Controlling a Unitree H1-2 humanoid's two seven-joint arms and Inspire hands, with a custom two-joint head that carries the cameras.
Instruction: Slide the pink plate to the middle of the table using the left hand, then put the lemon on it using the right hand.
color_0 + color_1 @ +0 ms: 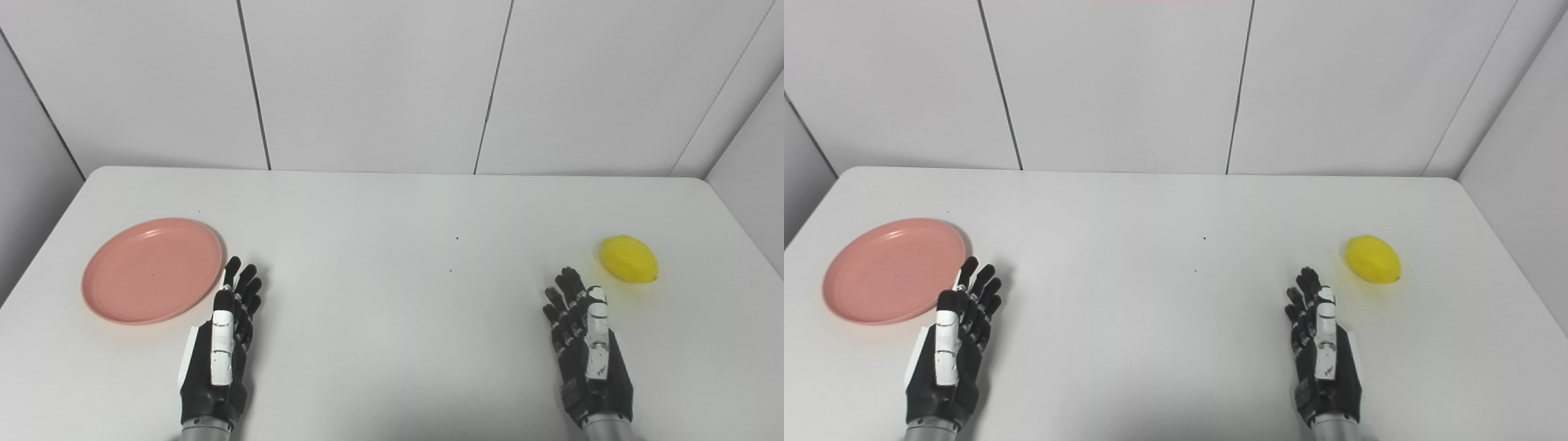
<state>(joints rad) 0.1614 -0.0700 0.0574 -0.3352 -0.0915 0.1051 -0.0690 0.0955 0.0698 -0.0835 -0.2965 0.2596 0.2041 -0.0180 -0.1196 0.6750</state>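
A pink plate (pixel 152 269) lies flat on the left side of the white table (pixel 392 306). A yellow lemon (pixel 628 258) lies on the right side. My left hand (pixel 222 343) is open and empty, fingers stretched forward, just right of the plate's near right rim; I cannot tell if it touches the rim. My right hand (pixel 585 346) is open and empty, fingers stretched forward, a little left of and nearer than the lemon, apart from it. The plate (pixel 894 269) and lemon (pixel 1373 259) also show in the right eye view.
White wall panels (pixel 380 86) stand behind the table's far edge and close in at both sides. Two small dark specks (pixel 457 238) mark the tabletop near its middle.
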